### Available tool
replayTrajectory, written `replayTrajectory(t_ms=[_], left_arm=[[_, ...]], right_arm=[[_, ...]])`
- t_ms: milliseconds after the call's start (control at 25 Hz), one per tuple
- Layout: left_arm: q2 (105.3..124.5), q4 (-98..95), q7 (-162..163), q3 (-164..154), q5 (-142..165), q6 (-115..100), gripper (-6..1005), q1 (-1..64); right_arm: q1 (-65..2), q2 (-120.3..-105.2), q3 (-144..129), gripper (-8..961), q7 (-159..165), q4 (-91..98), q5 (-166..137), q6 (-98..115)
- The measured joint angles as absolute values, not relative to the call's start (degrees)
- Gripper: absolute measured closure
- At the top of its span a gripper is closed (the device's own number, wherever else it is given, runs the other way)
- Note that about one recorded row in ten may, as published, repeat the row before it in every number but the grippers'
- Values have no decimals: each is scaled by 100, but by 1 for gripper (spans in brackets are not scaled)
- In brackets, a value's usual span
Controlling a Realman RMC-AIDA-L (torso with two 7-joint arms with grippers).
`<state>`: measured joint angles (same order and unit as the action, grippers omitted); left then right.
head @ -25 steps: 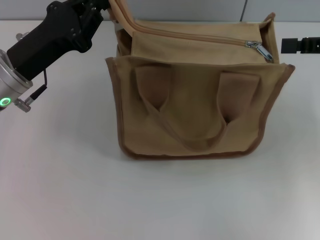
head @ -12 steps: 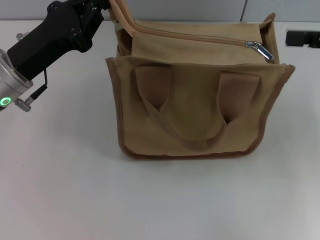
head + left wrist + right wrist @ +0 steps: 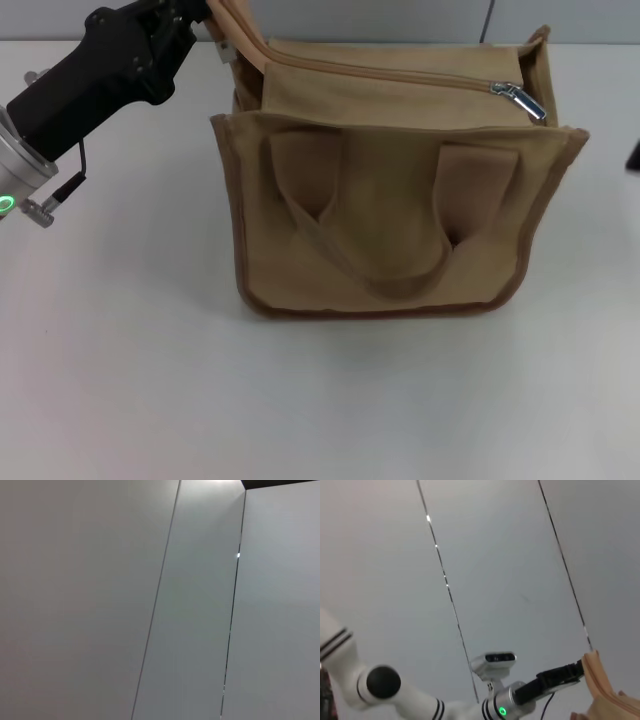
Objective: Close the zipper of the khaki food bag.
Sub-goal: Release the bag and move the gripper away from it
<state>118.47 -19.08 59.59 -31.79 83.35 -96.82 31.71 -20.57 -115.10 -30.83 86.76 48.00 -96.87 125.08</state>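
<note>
The khaki food bag (image 3: 400, 220) stands upright mid-table in the head view, a loop handle hanging down the near face. The zipper (image 3: 400, 75) runs along the top. Its silver slider (image 3: 518, 100) sits at the bag's right end, and the tape to the left of it looks joined. My left gripper (image 3: 212, 14) is at the bag's far left top corner, shut on a raised khaki strap (image 3: 240, 35) of the bag. The right wrist view shows that gripper (image 3: 579, 668) meeting the strap (image 3: 598, 680). Of my right gripper (image 3: 635, 155) only a dark sliver shows at the right edge.
The bag rests on a white table (image 3: 120, 380). A grey panelled wall (image 3: 160, 600) fills the left wrist view and most of the right wrist view. The left arm's black forearm (image 3: 100, 75) slants over the table's far left.
The right gripper has drawn back from beside the slider, moving right and nearer until it is almost out of the head view. The left arm shifted slightly left. The bag has stayed put.
</note>
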Motion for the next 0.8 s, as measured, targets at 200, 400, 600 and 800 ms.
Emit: replayTrajectory(t_ms=[200, 400, 600, 800], left_arm=[[11847, -1902, 6025, -3206, 8379, -9602, 973, 3150], [11837, -1916, 6093, -3217, 8393, -9540, 972, 3093], [11821, -1996, 6252, -3225, 8421, -9522, 971, 3086], [11816, -2112, 6365, -3226, 8448, -9534, 971, 3050]], right_arm=[[-1488, -11770, -3378, 185, 6942, 4530, -10026, 12491], [-1480, -11745, -3315, 185, 6002, 3882, -10834, 12482], [-1509, -11710, -3297, 185, 5746, 3778, -11177, 12339], [-1577, -11693, -3295, 185, 5761, 3765, -11218, 12273]])
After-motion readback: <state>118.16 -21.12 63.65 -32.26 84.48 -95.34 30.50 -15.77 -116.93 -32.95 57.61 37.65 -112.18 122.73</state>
